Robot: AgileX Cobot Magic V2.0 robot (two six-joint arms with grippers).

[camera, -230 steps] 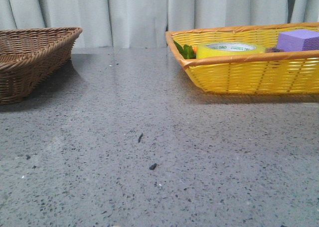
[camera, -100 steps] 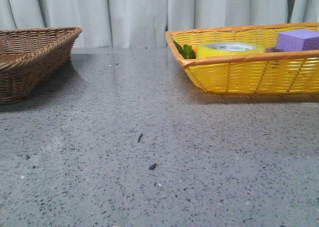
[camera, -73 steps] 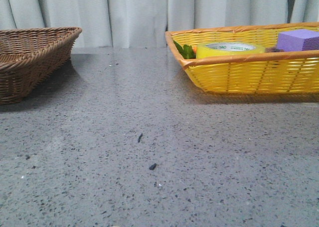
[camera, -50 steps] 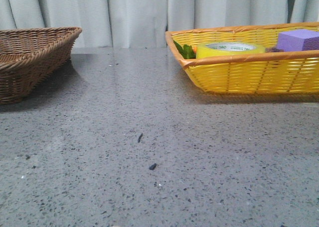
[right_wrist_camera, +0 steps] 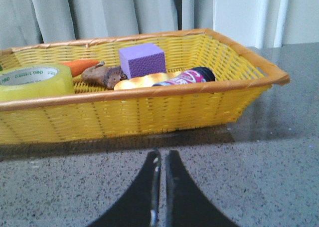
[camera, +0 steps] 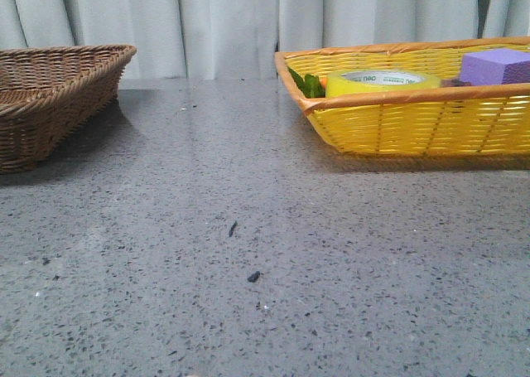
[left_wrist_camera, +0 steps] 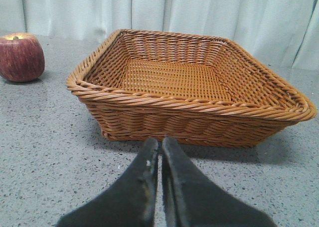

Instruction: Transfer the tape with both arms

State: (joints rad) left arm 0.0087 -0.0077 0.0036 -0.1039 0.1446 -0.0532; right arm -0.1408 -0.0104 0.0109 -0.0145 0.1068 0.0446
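Note:
The yellow tape roll (camera: 383, 82) with a white core and green letters lies flat in the yellow basket (camera: 414, 128) at the back right. It also shows in the right wrist view (right_wrist_camera: 35, 82). My right gripper (right_wrist_camera: 162, 154) is shut and empty, low over the table in front of that basket (right_wrist_camera: 149, 112). My left gripper (left_wrist_camera: 160, 143) is shut and empty, in front of the brown wicker basket (left_wrist_camera: 189, 110). Neither gripper shows in the front view.
The brown basket (camera: 50, 103) stands at the back left. The yellow basket also holds a purple block (right_wrist_camera: 142, 60), a carrot (right_wrist_camera: 79, 66), a brown lump (right_wrist_camera: 102, 76), a dark tube (right_wrist_camera: 184, 78) and something green (camera: 308, 84). A red apple (left_wrist_camera: 21, 57) sits beside the brown basket. Curtains hang behind.

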